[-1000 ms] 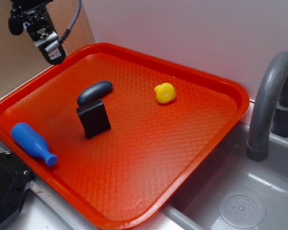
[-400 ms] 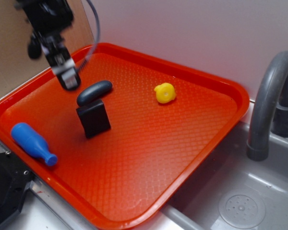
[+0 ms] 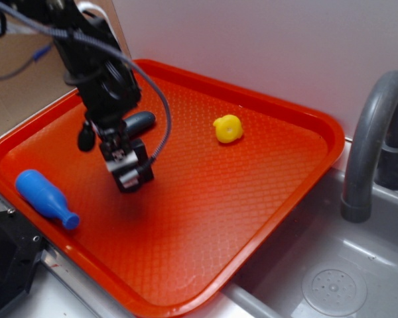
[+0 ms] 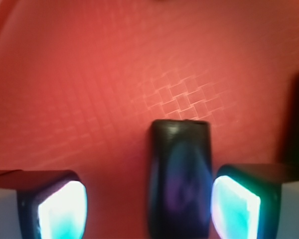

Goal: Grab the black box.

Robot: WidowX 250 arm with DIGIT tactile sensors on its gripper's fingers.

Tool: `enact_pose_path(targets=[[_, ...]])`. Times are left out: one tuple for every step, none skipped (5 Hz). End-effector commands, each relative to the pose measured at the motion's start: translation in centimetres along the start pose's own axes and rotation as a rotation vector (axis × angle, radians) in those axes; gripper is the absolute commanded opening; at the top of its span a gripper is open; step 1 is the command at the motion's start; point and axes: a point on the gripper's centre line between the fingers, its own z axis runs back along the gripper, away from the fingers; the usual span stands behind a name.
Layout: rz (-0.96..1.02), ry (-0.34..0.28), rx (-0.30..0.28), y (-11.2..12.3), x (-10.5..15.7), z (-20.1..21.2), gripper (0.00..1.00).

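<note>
Black arm [image 3: 96, 63], grey cable [image 3: 160, 112], claw [image 4: 149, 206] pads seemingly glowing cyan

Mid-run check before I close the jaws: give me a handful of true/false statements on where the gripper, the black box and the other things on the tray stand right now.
1. The gripper is open with the black box between its fingers. True.
2. The black box sits centred between the fingers. False: in the wrist view it lies near the right-hand pad, with a wide gap to the other.
3. The blue bottle lies on the red tray. True.
4. The yellow duck touches the black box. False: it sits apart, toward the tray's far side.
5. The gripper has lifted the box. False: the box rests on the tray.
</note>
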Motion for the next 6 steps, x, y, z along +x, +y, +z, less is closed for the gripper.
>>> enact_pose_path(targets=[[0.001,0.028,0.038,0.3,1.0,-2.7,0.00],[0.016,-0.004,0.011,1.0,1.0,0.1,0.00],[0.039,-0.109,0.069,2.7,0.7,5.2,0.00],[0.201,-0.101,0.100,4.9,-0.2,10.4,0.00],[0.320,-0.114,0.172,5.2,-0.4,15.6,0.00],[0.343,-0.034,0.085,5.3,0.2,20.5,0.00]])
